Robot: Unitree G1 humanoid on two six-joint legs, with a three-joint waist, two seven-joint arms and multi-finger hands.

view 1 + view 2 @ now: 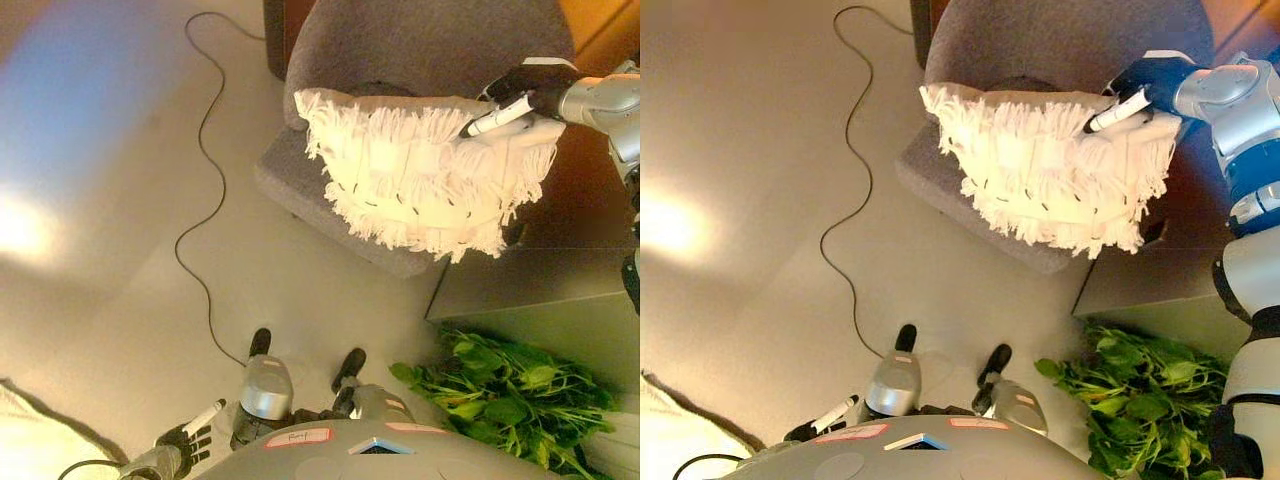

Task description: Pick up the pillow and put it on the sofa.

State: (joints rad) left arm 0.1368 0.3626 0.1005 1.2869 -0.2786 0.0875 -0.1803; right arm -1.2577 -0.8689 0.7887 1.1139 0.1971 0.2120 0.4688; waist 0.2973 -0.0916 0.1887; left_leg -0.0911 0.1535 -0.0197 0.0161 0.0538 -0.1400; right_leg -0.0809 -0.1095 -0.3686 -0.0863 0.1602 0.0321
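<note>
Over the grey sofa seat, the right robot hand has its fingers curled onto the upper right edge of the white fringed pillow, one white-tipped finger lying across the fabric; the pillow hangs tilted above the front of the seat cushion. Down at the lower left, the left robot hand hangs idle above the floor with fingers relaxed, and a green leafy plant shows at the lower right.
</note>
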